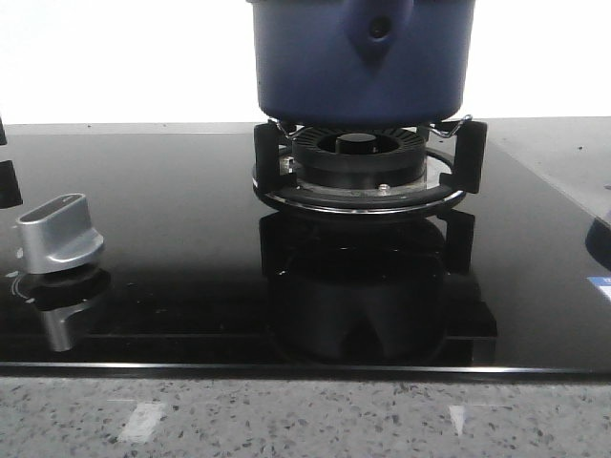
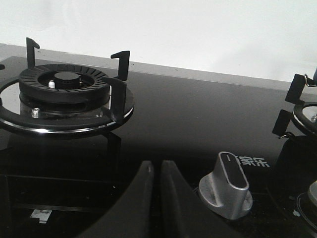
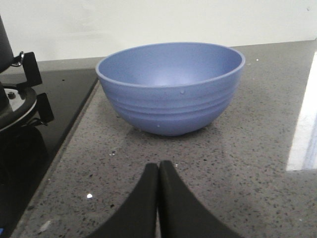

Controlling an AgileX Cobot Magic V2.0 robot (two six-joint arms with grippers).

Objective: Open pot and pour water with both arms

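Observation:
The dark navy-blue pot (image 1: pixel 315 57) sits on the black burner ring (image 1: pixel 368 176) at the back middle of the front view; its top and any lid are cut off by the frame. A sliver of the pot (image 3: pixel 4 39) shows in the right wrist view. My left gripper (image 2: pixel 155 168) is shut and empty, low over the black glass hob beside a silver knob (image 2: pixel 227 186). My right gripper (image 3: pixel 158 167) is shut and empty over the grey stone counter, a short way in front of an empty light-blue bowl (image 3: pixel 171 87). Neither gripper shows in the front view.
A second, bare burner (image 2: pixel 64 91) stands beyond the left gripper. The silver knob (image 1: pixel 59 234) is at the hob's left side in the front view. The speckled counter edge (image 1: pixel 305 415) runs along the front. A white wall is behind.

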